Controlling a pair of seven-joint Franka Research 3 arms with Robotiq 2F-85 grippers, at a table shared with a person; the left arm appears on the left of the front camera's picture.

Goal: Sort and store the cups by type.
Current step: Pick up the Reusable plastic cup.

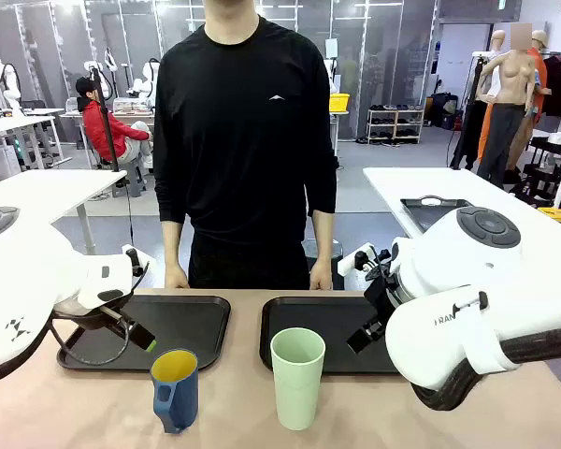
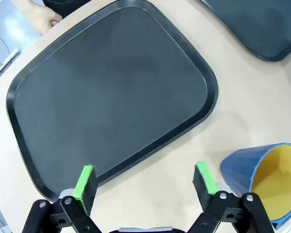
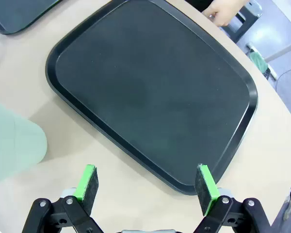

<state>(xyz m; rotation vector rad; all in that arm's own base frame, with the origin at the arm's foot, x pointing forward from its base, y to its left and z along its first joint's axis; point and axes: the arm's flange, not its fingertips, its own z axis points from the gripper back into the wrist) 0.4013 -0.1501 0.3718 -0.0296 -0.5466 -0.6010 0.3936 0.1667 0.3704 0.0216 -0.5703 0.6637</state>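
The dark blue handled mug (image 1: 175, 388) with a yellow inside stands upright near the table's front, left of centre. Beside it to the right stands the tall pale mint-green tumbler (image 1: 297, 376). My left gripper (image 1: 138, 337) hovers over the near edge of the left black tray (image 1: 182, 323), just up-left of the mug. In the left wrist view it (image 2: 144, 183) is open and holds nothing, with the mug (image 2: 262, 182) close to its right finger. My right gripper (image 1: 365, 335) hangs over the right black tray (image 1: 323, 318); it (image 3: 146, 187) is open, the tumbler (image 3: 12, 143) off to its left.
Both trays (image 2: 111, 92) (image 3: 150, 87) lie bare side by side at the table's far half. A person in black stands at the far edge with a hand (image 1: 176, 277) resting by each tray (image 1: 322, 277). Bare tabletop (image 1: 234, 412) separates the cups.
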